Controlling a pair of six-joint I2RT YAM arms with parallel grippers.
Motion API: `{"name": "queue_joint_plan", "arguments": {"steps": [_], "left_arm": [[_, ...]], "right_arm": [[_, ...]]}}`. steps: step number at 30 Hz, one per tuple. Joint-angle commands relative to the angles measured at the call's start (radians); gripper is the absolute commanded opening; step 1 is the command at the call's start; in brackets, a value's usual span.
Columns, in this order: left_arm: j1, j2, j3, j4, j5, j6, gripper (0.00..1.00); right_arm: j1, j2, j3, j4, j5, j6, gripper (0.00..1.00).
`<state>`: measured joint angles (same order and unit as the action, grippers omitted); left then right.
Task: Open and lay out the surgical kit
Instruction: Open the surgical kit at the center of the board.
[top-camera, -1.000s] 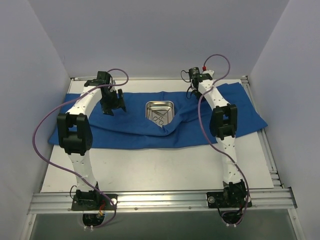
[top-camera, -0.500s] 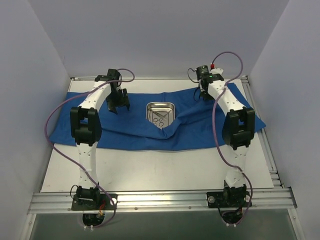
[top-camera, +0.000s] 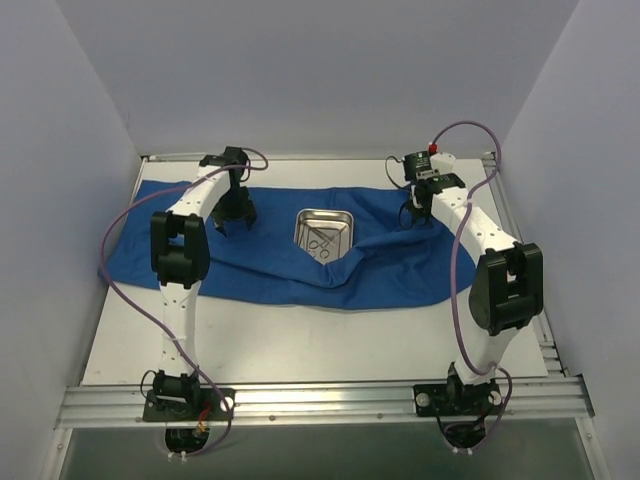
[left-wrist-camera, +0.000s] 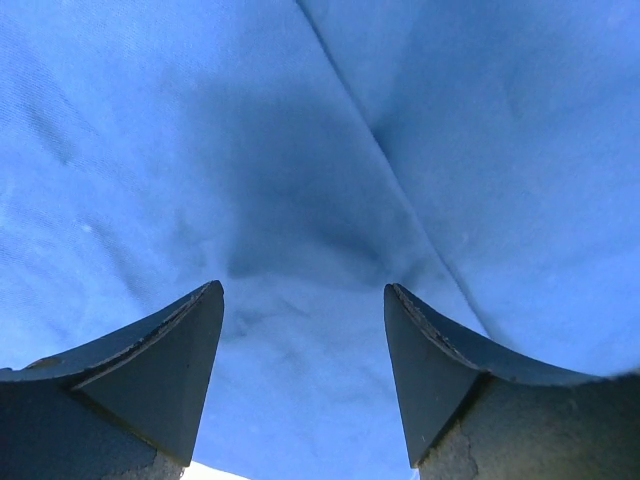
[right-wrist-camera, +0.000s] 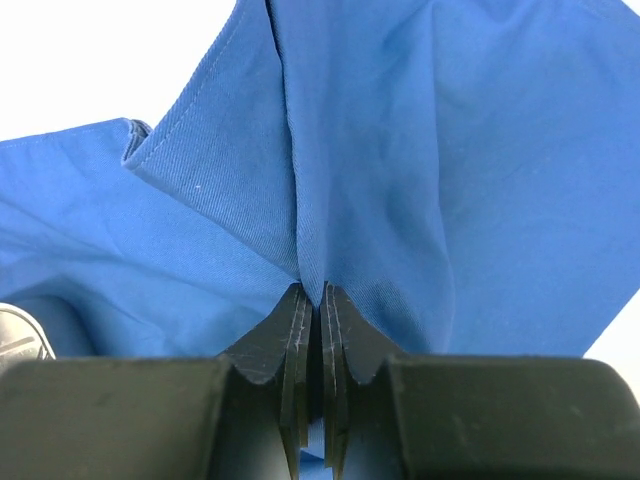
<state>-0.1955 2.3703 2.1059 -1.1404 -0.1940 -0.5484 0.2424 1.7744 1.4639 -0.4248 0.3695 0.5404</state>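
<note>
Cloth wrap (right-wrist-camera: 430, 180) pinched in right tool (right-wrist-camera: 312, 297).

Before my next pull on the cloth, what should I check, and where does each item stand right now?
1. Right gripper grips the cloth: ok, jaws shut on a fold.
2. Left gripper grips the cloth: not ok, jaws open over it, nothing between them.
3. Tray uncovered: ok, though cloth bunches at its near edge.
4. Instruments inside the tray: ok; their number, cannot tell.
5. Cloth lying flat: not ok, creased and folded near the tray.
</note>
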Motion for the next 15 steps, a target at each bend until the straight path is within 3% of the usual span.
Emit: {"name": "queue_joint_plan", "arguments": {"steps": [1, 10, 14, 15], "left_arm": [[-0.005, -0.072, -0.013, 0.068, -0.016, -0.033, 0.74], [-0.015, 0.026, 0.129, 0.007, -0.001, -0.033, 0.76], [-0.015, -0.029, 0.094, 0.071, 0.011, -0.048, 0.76], [-0.016, -0.045, 0.060, 0.089, 0.014, -0.048, 0.76]], "right_arm": [[-0.020, -0.033, -0.019, 0.041, -0.026, -0.025, 0.00], [-0.035, 0.095, 0.102, 0.023, -0.075, -0.054, 0.08], [-0.057, 0.138, 0.166, -0.006, -0.168, -0.089, 0.51], [-0.063, 0.138, 0.176, 0.000, -0.175, -0.094, 0.54]]}}
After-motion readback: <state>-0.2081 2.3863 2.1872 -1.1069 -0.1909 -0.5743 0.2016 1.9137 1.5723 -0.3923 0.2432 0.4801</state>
